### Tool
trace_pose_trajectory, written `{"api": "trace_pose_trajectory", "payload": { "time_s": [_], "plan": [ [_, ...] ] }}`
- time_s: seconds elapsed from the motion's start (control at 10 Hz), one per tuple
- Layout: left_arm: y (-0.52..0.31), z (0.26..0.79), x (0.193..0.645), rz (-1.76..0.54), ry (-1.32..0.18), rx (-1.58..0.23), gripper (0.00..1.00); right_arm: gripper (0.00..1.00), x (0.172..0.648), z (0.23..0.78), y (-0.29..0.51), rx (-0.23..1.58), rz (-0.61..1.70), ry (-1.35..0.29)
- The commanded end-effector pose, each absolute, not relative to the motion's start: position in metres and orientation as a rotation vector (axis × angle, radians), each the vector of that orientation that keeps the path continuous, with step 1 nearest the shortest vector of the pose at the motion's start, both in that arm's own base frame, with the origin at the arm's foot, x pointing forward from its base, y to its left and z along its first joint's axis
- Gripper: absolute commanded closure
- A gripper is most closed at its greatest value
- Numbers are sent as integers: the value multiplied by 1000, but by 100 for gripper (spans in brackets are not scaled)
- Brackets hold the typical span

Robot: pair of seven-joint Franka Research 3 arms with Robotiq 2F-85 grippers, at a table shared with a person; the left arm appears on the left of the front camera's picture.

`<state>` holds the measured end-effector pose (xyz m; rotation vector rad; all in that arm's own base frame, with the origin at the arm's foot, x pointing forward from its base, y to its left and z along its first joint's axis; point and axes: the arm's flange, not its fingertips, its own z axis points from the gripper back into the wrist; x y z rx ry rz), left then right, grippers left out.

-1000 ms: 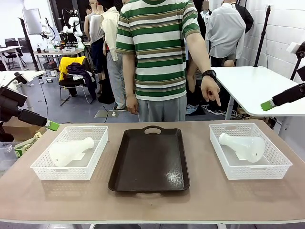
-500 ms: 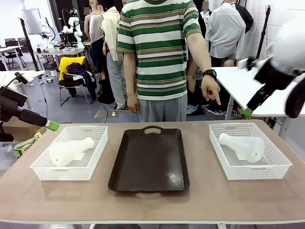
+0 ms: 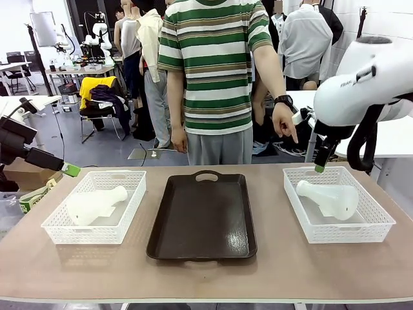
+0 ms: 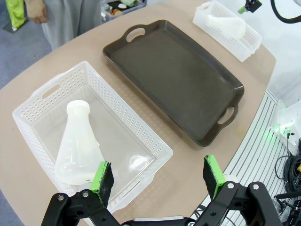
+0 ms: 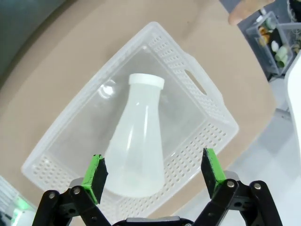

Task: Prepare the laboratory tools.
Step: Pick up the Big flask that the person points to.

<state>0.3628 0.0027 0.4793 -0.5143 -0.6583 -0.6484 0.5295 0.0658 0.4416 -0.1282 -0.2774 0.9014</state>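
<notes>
In the front view, the step in hand looks like a reach for the right flask (image 3: pixel 329 197). It lies on its side in the right basket (image 3: pixel 381 227), long axis left-right, neck pointing left. The right gripper (image 3: pixel 319 166) hangs above the basket's far side, and the person's hand (image 3: pixel 284 123) points there. The left flask (image 3: pixel 95 205) lies in the left basket (image 3: pixel 58 234), neck pointing far right.

In the left wrist view, the left gripper (image 4: pixel 157 174) is wide open and empty above its basket.

In the right wrist view, the right gripper (image 5: pixel 153 172) is spread wide and empty, straddling the flask's base. Next it likely needs to lower and close across the body.
</notes>
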Motion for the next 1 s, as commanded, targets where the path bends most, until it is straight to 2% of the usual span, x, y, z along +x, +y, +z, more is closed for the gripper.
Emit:
{"api": "trace_pose_trajectory", "payload": {
  "time_s": [0.0,0.9],
  "plan": [
    [5,478,365,-667,-673,-532,0,0,544,422,65,-165,926,-287],
    [5,478,365,-667,-673,-532,0,0,586,355,76,-48,873,-101]
  ]
}}
